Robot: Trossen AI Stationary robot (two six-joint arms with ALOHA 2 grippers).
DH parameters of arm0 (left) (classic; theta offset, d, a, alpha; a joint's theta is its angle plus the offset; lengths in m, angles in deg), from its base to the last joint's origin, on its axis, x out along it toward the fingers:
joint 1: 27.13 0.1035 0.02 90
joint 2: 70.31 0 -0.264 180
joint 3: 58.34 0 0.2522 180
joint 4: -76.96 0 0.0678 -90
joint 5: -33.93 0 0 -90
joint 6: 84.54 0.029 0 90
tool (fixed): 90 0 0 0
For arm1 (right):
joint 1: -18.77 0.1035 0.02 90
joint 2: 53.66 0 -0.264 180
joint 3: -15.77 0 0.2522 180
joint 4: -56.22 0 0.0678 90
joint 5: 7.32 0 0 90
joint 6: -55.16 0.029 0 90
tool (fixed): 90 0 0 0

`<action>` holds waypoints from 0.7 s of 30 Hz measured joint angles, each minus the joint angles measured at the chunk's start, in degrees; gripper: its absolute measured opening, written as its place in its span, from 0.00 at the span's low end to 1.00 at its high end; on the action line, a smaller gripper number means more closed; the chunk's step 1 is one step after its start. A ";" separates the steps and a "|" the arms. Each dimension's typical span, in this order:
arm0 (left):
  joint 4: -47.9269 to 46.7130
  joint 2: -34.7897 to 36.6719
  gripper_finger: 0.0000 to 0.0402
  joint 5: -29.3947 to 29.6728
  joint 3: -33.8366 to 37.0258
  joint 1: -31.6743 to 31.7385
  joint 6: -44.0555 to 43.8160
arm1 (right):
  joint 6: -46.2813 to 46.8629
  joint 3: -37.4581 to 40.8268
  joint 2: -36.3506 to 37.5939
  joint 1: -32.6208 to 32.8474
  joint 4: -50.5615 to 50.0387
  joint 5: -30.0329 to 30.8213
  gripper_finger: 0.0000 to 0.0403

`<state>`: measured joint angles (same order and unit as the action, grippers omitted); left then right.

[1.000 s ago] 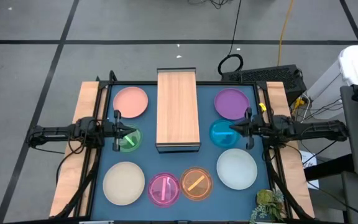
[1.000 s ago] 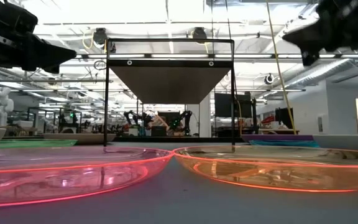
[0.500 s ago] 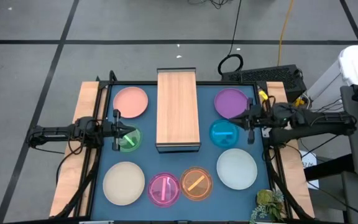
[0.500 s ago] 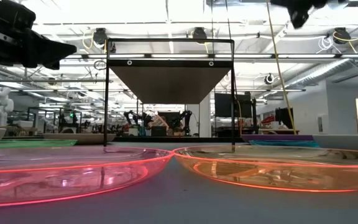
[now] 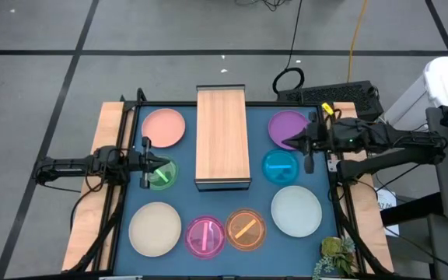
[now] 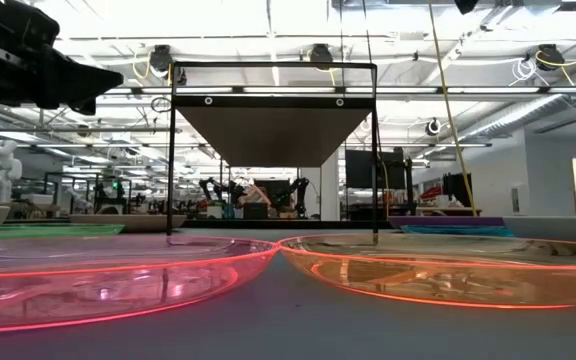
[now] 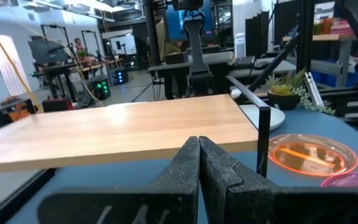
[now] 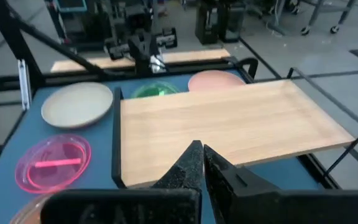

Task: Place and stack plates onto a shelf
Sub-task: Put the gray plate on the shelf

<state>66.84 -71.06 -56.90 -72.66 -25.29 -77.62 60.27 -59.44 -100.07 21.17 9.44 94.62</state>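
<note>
The shelf (image 5: 222, 136), a long light-wood board on thin black legs (image 6: 171, 150), stands mid-table. Plates lie flat on the blue mat: salmon pink (image 5: 164, 127), green (image 5: 162, 174) and cream (image 5: 155, 228) to the left of the shelf, purple (image 5: 288, 126), teal (image 5: 280, 166) and pale blue-white (image 5: 296, 210) to the right, magenta (image 5: 205, 236) and orange (image 5: 245, 229) near the front. My left gripper (image 7: 199, 149) is shut and level over the green plate's left edge. My right gripper (image 8: 197, 155) is shut and raised between the purple and teal plates, tipped slightly down toward the shelf.
Wooden side boards (image 5: 106, 124) flank the mat, with black frame posts (image 5: 140, 97) at the far corners. A small plant (image 5: 334, 257) sits at the near right corner. A keyboard (image 5: 337, 95) and cables lie beyond the far right edge.
My right gripper has risen well above the table, almost out of the top of the low view, and tipped its fingers a little downward; in the high view it has shifted from over the teal plate toward the purple one. It stays shut. The plates have kept still.
</note>
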 joint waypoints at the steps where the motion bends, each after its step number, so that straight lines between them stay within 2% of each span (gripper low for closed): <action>1: 0.00 0.00 0.01 -0.01 0.01 0.00 -0.73 | 0.06 0.00 -0.40 0.00 -0.32 0.02 0.00; 7: 0.88 0.00 0.01 0.39 -0.03 0.00 -3.70 | 2.71 -0.02 -2.32 -0.02 -5.61 0.01 0.00; 12: -1.75 -2.24 0.01 8.37 -3.64 0.07 -5.56 | 6.65 -0.02 -2.47 -0.02 -10.13 -3.32 0.00; 15: -3.38 -5.99 0.01 9.24 -7.81 0.07 -5.56 | 10.82 -0.02 -2.45 0.04 -12.06 -6.01 0.00; 21: -7.39 -16.57 0.01 8.73 -20.20 0.04 -5.51 | 16.45 2.69 -2.45 1.43 -14.98 -6.04 0.00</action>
<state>59.45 -87.63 -48.17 -92.86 -25.24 -83.12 76.72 -56.75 -102.52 22.60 -5.54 88.58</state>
